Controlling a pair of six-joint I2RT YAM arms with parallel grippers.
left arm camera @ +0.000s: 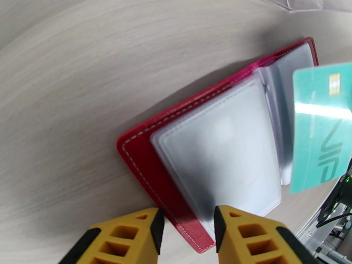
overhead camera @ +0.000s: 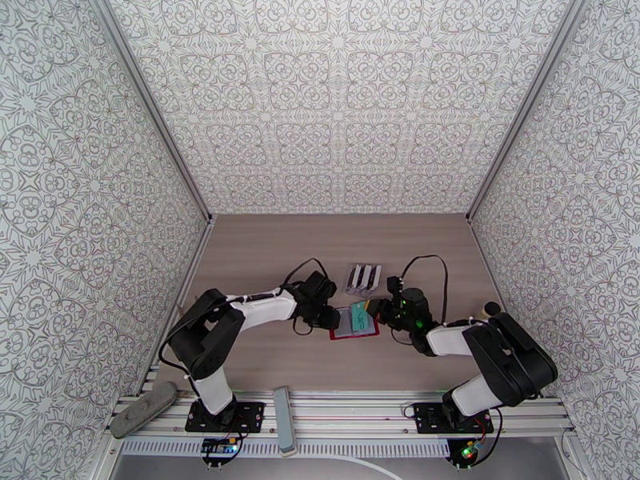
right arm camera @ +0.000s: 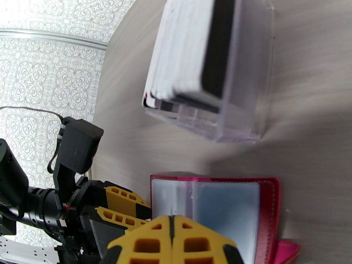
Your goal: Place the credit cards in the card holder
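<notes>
Red card holder [left arm camera: 141, 148] lies open mid-tabletop [overhead camera: 264, 258], left gripper [left arm camera: 187, 225] straddling its edge, fingers apart. Right gripper [right arm camera: 172, 229] pinches a teal card [left arm camera: 321, 128] above it; a clear box [right arm camera: 237, 106] of cards [right arm camera: 189, 45] stands just beyond.

In the wrist view of the left gripper [left arm camera: 189, 218], both yellow fingers run off the bottom edge. The near corner of the card holder [left arm camera: 141, 152] lies between them, and whether they touch it is unclear. Beyond the tips to the right, the teal card [left arm camera: 323, 128] runs off the right edge, so what holds it is out of sight.

In the wrist view of the right gripper [right arm camera: 172, 221], its pressed-together fingers cover the card holder's near edge. Ahead of them, a clear box [right arm camera: 248, 106] of blurred credit cards [right arm camera: 185, 45] is cut off at the top.
</notes>
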